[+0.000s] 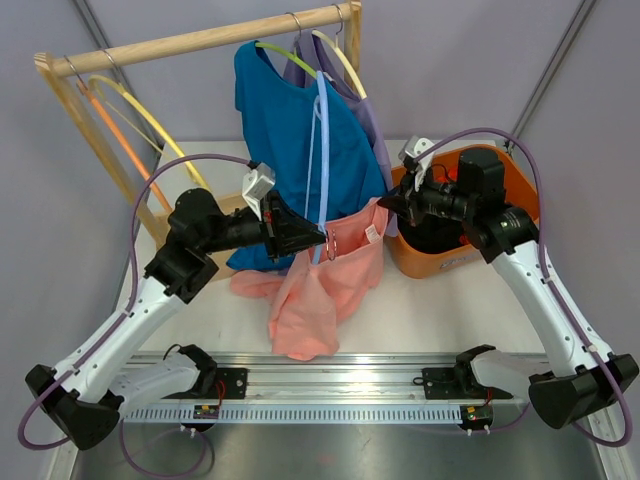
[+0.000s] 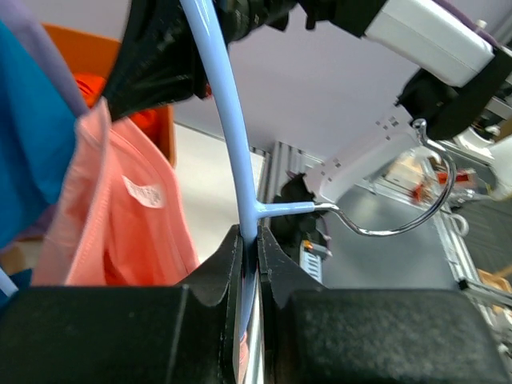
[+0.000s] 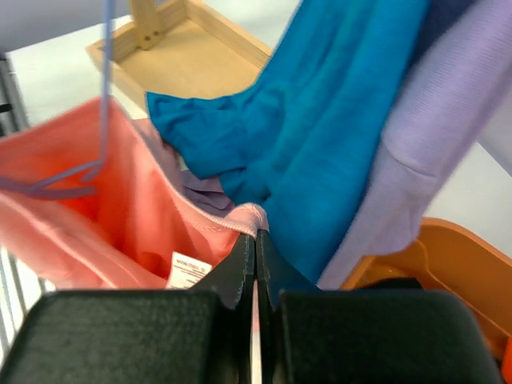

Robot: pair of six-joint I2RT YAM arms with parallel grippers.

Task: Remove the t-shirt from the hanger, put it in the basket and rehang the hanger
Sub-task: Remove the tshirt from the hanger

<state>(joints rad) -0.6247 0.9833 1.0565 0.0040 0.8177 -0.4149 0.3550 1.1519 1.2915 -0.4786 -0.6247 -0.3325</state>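
Note:
A pink t-shirt (image 1: 318, 290) hangs between my two grippers above the table, partly on a light blue hanger (image 1: 319, 150). My left gripper (image 1: 322, 240) is shut on the hanger (image 2: 232, 128) just below its metal hook (image 2: 416, 204), with the blue rod pinched between the jaws (image 2: 250, 240). The pink t-shirt (image 2: 120, 232) sags below that grip. My right gripper (image 1: 385, 206) is shut on the pink collar edge (image 3: 254, 216), its jaws (image 3: 256, 240) pressed together on the hem. The t-shirt (image 3: 88, 208) with its white label opens out to the left.
A wooden rack (image 1: 200, 40) at the back carries a teal shirt (image 1: 280, 130), a lilac shirt (image 1: 372, 130) and bare yellow and orange hangers (image 1: 130, 110). An orange bin (image 1: 440, 262) stands at the right, under the right arm. A metal rail (image 1: 330, 385) runs along the near edge.

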